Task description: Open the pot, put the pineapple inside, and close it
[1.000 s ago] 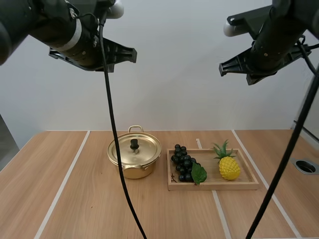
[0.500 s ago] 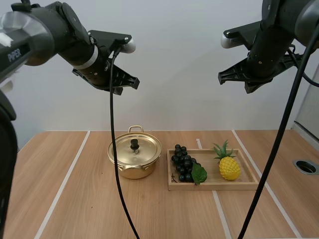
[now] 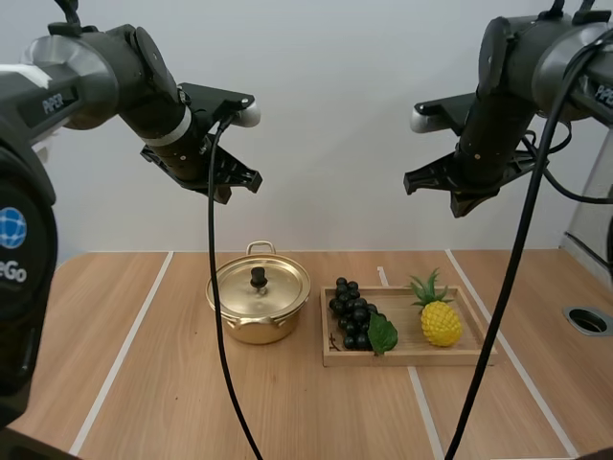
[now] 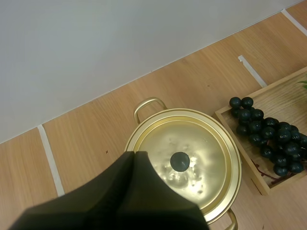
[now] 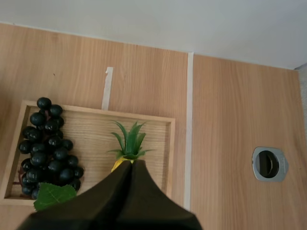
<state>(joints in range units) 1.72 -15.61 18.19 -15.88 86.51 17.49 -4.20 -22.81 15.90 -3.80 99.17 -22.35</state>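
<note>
In the last second both arms have swung lower and inward. My left pincer [image 4: 134, 155], clenched on nothing, now hangs above the pot [image 3: 259, 305], its lid [image 4: 201, 143] still on. My right pincer [image 5: 132, 164], clenched empty too, hangs over the pineapple [image 3: 440, 322] in the wooden tray [image 3: 479, 357] on the counter [image 3: 144, 383]. I judge opening hasn't begun. My left arm [image 3: 105, 67] reads "PiPER".

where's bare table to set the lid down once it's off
Widest bare table lies left of the pot, and along the near edge in front of pot and tray. Right of the tray is free up to the round metal port. Crowded: the pot-tray gap, and the tray holding grapes and pineapple.
</note>
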